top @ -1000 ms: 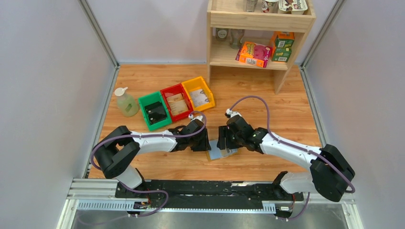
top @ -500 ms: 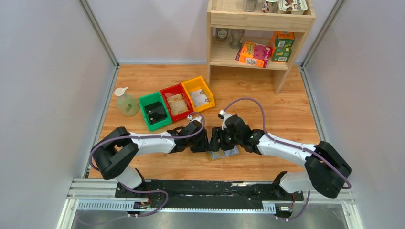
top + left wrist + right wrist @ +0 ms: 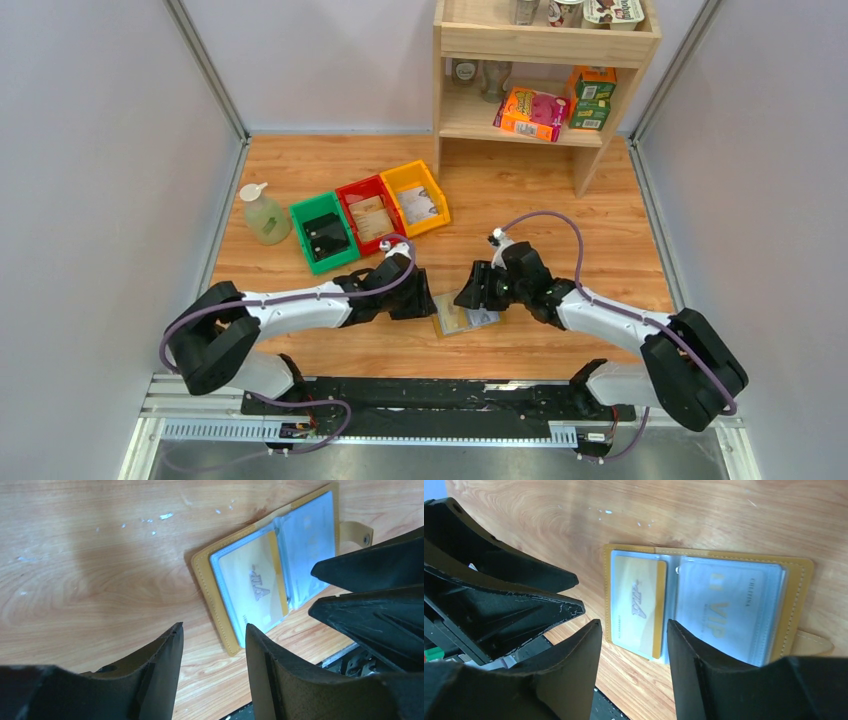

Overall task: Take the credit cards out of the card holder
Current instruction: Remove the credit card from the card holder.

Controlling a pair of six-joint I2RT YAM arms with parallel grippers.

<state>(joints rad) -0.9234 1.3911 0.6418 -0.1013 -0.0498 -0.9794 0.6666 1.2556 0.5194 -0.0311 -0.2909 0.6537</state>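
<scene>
The card holder [image 3: 464, 318] lies open and flat on the wooden table, mustard-yellow with clear blue-grey pockets; it also shows in the left wrist view [image 3: 227, 622] and the right wrist view [image 3: 796, 587]. A pale card with a gold stripe [image 3: 638, 600] sits in its one pocket, and a whitish card marked VIP [image 3: 729, 605] sits in the other. The striped card also shows in the left wrist view [image 3: 252, 582]. My left gripper [image 3: 428, 303] [image 3: 213, 627] is open and empty just left of the holder. My right gripper [image 3: 466, 297] [image 3: 633, 622] is open and empty above its far edge.
Green [image 3: 322, 233], red [image 3: 370, 213] and yellow [image 3: 416, 196] bins stand behind the left arm, with a soap bottle [image 3: 263, 215] to their left. A wooden shelf [image 3: 545, 70] with boxes stands at the back right. The table's front edge is close below the holder.
Both grippers have moved only slightly and are still at the card holder. The holder is partly in view, showing a yellowish card page.
</scene>
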